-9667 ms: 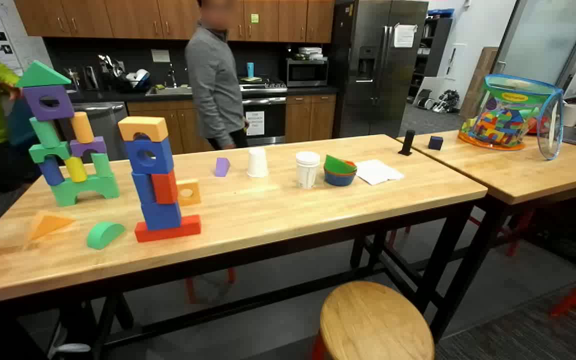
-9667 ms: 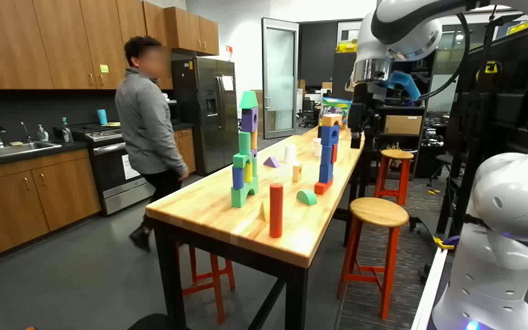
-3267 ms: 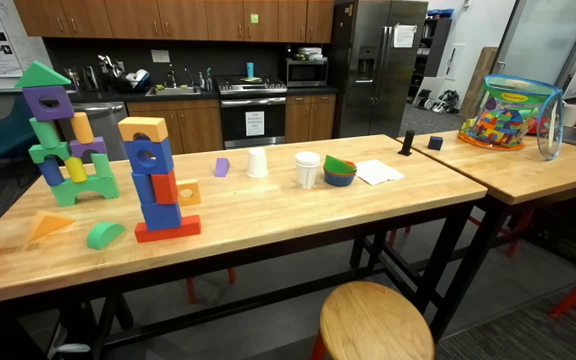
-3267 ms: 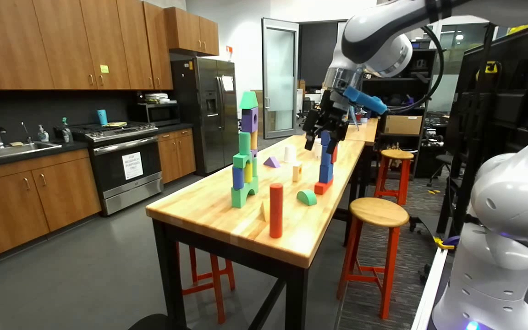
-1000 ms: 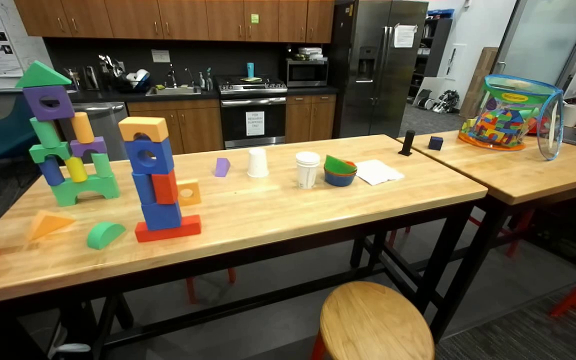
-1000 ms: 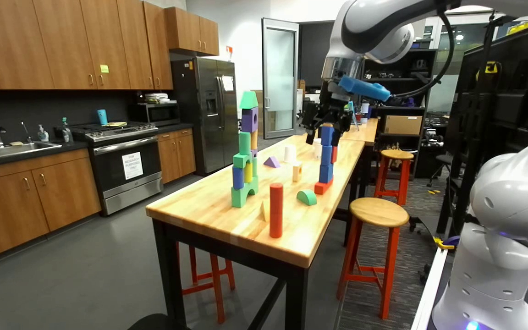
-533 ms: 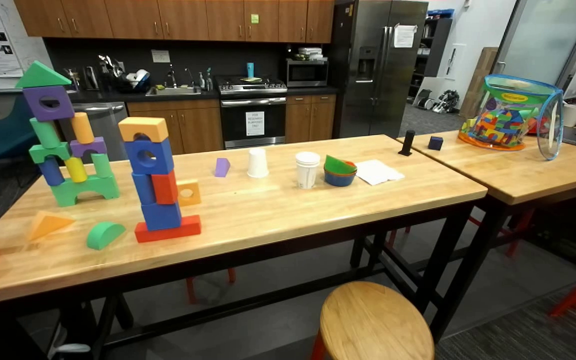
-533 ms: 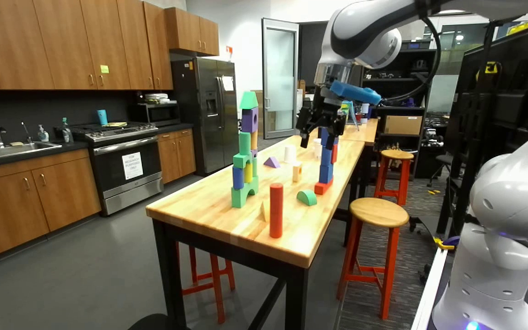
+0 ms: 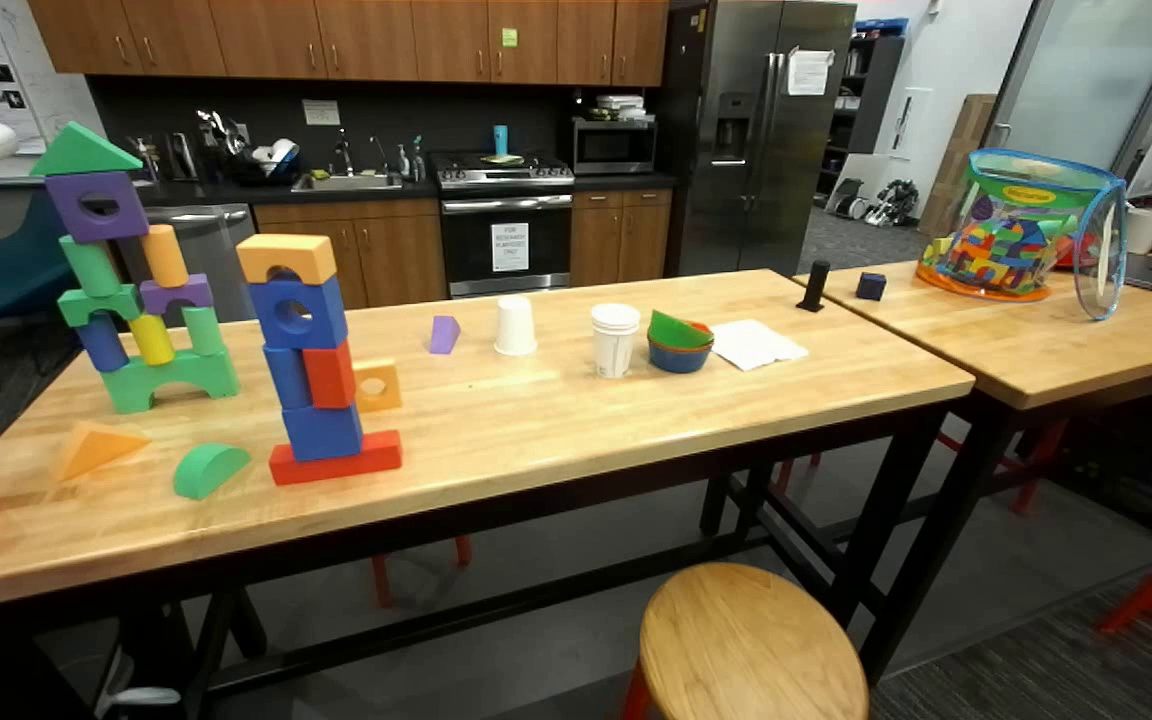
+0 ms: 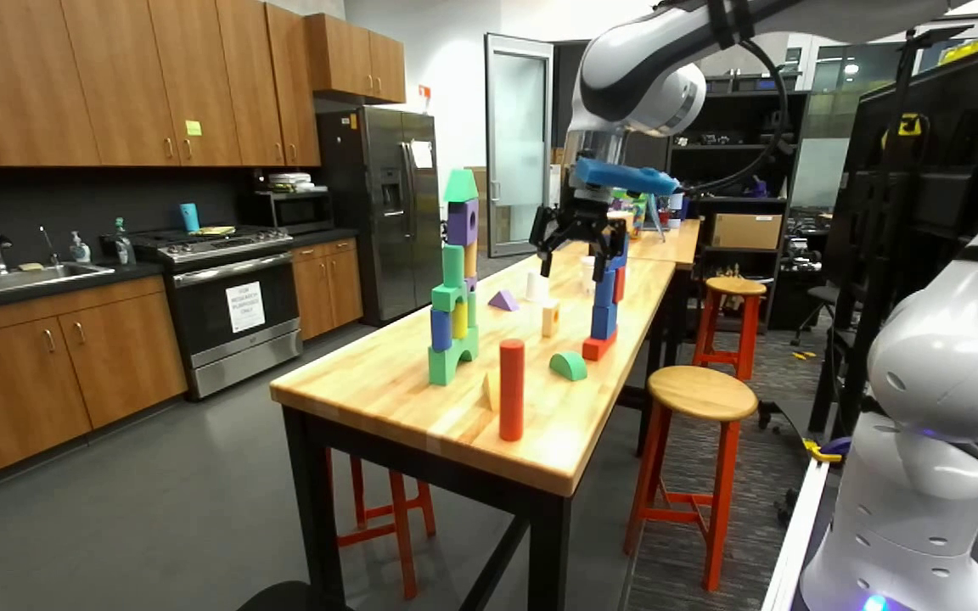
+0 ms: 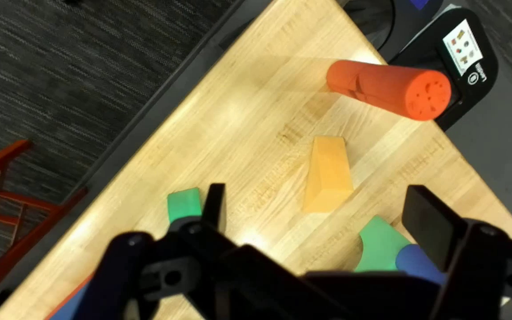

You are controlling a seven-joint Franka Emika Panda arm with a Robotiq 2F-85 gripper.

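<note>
My gripper (image 10: 572,271) hangs over the table with its jaws wide apart and nothing between them. In the wrist view an orange wedge (image 11: 329,173) lies on the table below the gap. A red cylinder (image 11: 385,89) stands farther off, near the table corner. Beside one finger shows a green half-round block (image 11: 184,204); by the other, a green arch (image 11: 380,244) bears a blue cylinder (image 11: 418,262). In an exterior view the gripper partly covers the top of the blue-and-red tower (image 10: 604,321); whether they touch I cannot tell. The green-and-purple tower (image 10: 461,222) stands to its left.
A purple wedge (image 9: 444,335), an orange holed block (image 9: 379,386), white cups (image 9: 515,326), nested bowls (image 9: 680,345) and paper (image 9: 758,343) lie along the table. A bag of blocks (image 9: 1011,235) stands on the farther table. Wooden stools (image 10: 701,393) flank the table.
Over the last second my gripper has moved left in an exterior view and turned more level, jaws staying apart. A white arm part has appeared at a view's left edge. People seen earlier are gone.
</note>
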